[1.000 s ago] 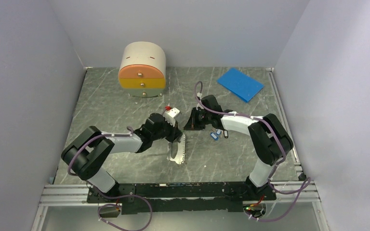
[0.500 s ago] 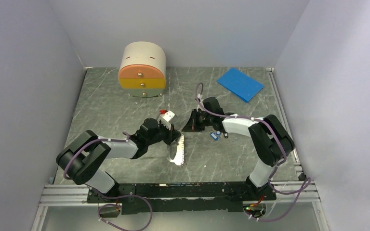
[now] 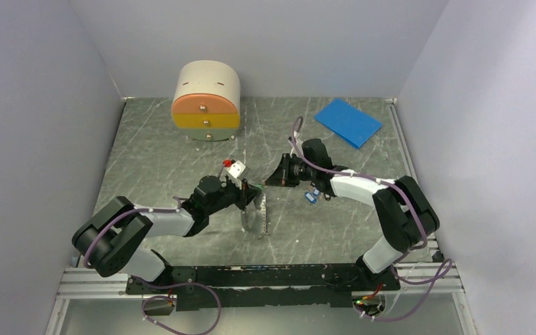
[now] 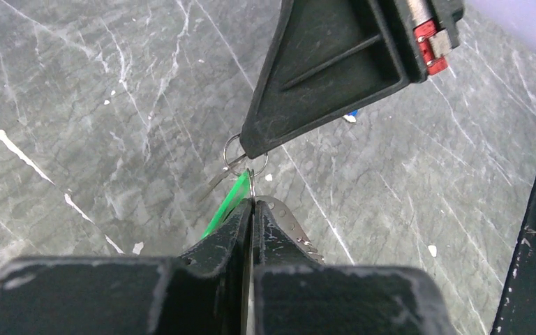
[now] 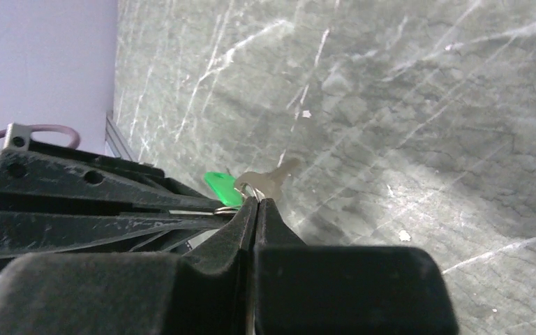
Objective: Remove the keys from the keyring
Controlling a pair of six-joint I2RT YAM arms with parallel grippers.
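Top external view: both arms meet mid-table (image 3: 181,160), nearer the camera than the cream round-topped drawer unit with orange and yellow fronts (image 3: 206,101) and a little to its right.

Left gripper (image 3: 250,190) is clenched on one end of the keyring, a flat grey metal plate with small holes along its edge. The rest hangs from the tip, away from the drawer unit.

Right gripper (image 3: 272,181) is also clenched, tip to tip with the left, pinching a small silvery split ring (image 4: 245,149).

The keys, a bright green plastic tag with a silvery metal blade (image 4: 227,204), sit at that meeting point, just beside both tips. They are clear of the table.

Small blue tags (image 3: 312,196) lie further right of the drawer unit. A flat blue sheet (image 3: 347,121) lies level with it, well right.
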